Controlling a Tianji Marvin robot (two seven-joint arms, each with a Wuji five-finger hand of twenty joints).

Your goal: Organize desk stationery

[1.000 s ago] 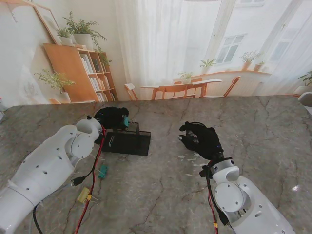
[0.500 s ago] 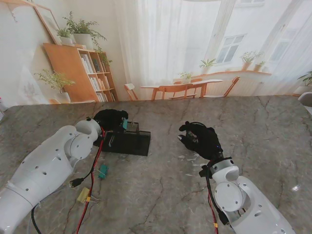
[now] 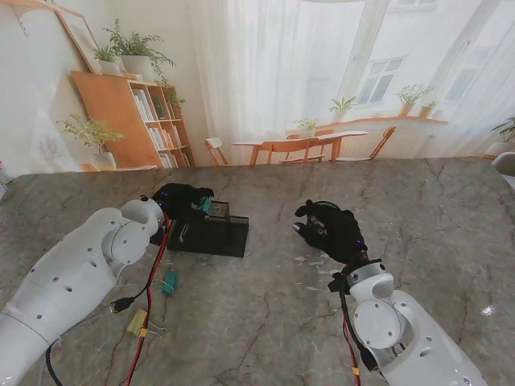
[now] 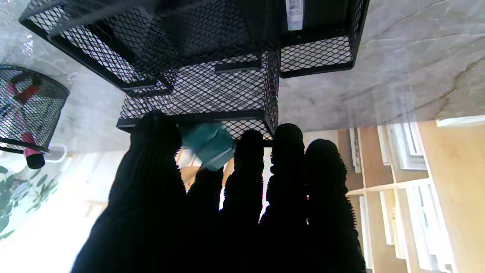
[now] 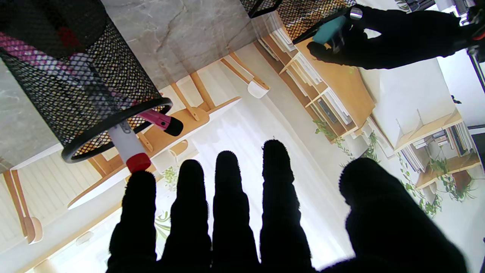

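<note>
My left hand (image 3: 182,199) is opening around a teal binder clip (image 3: 207,206), between thumb and forefinger. It hovers at the far rim of the black mesh desk organizer (image 3: 211,234). In the left wrist view the clip (image 4: 210,145) hangs just over the rim of one mesh compartment (image 4: 212,91). My right hand (image 3: 331,230) is open at mid-table, fingers spread and holding nothing. In its wrist view a black mesh pen cup (image 5: 75,83) holds a pink pen (image 5: 161,121) and a white marker (image 5: 127,146), close to the fingertips (image 5: 140,185).
A second teal clip (image 3: 169,281) and a yellow clip (image 3: 138,321) lie on the marble table nearer to me, beside my left arm. A red cable (image 3: 153,289) runs along that arm. The pen cup (image 4: 26,108) stands apart from the organizer.
My left hand has sunk slightly toward the organizer and begun to open around the teal clip. The right hand has stayed put.
</note>
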